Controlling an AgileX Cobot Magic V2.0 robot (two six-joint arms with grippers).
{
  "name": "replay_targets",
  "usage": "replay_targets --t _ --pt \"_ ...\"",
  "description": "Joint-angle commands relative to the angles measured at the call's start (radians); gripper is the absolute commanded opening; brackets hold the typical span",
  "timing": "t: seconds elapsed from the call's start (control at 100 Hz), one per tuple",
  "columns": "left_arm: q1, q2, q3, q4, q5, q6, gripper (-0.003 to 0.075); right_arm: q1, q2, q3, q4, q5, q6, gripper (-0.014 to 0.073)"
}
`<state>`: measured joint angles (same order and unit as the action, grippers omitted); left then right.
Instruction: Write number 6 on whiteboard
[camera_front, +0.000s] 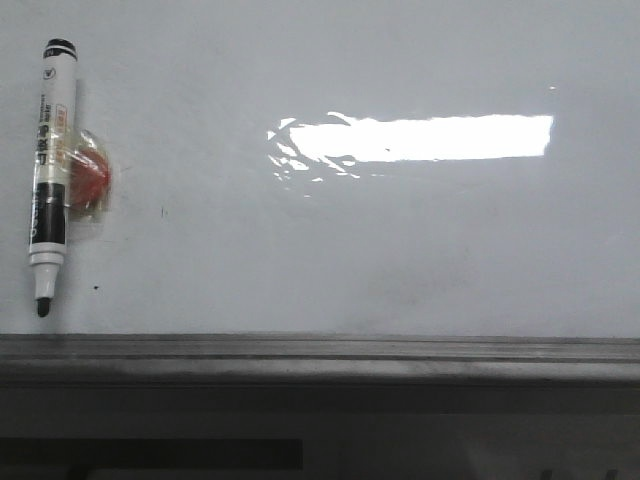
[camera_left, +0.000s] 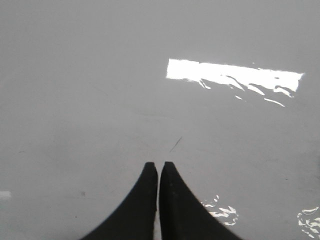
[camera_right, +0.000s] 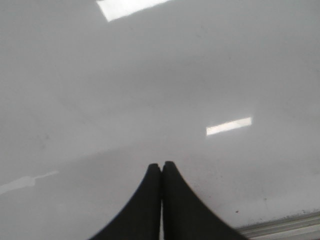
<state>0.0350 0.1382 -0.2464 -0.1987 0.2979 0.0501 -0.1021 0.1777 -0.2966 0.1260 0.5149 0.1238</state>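
Note:
The whiteboard (camera_front: 400, 250) fills the front view, glossy white-grey with a bright glare patch. No number 6 shows on it in any view. A marker (camera_front: 50, 170) with a white and black body lies at the far left, uncapped tip toward the rail, beside a small red-orange piece under clear tape (camera_front: 90, 178). Neither gripper shows in the front view. My left gripper (camera_left: 158, 165) is shut and empty over bare board, near a short thin dark stroke (camera_left: 175, 144). My right gripper (camera_right: 161, 165) is shut and empty over bare board (camera_right: 150, 90).
A grey metal rail (camera_front: 320, 352) runs along the board's lower edge; a piece of it shows in the right wrist view (camera_right: 285, 227). A few tiny black specks (camera_front: 96, 289) dot the board.

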Motion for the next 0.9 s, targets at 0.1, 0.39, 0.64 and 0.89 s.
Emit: replay_targets --t 0.1,0.39,0.64,0.89 --pt "-0.003 0.062 -0.048 -0.003 -0.082 0.044 0.0287 -0.004 0.040 -0.046 0.000 -0.054 -0.004 -0.0064" --pt "-0.011 0.062 -0.034 -0.057 -0.222 0.127 0.0502 0.021 0.038 -0.035 0.000 -0.045 -0.004 -0.0064" --pt "-0.105 0.062 -0.036 -0.057 -0.221 0.157 0.0492 0.026 0.038 -0.035 0.000 -0.025 -0.004 -0.0064" --pt "-0.307 0.062 -0.034 -0.055 -0.217 0.186 0.0492 0.026 0.038 -0.033 0.000 -0.040 -0.004 -0.0064"
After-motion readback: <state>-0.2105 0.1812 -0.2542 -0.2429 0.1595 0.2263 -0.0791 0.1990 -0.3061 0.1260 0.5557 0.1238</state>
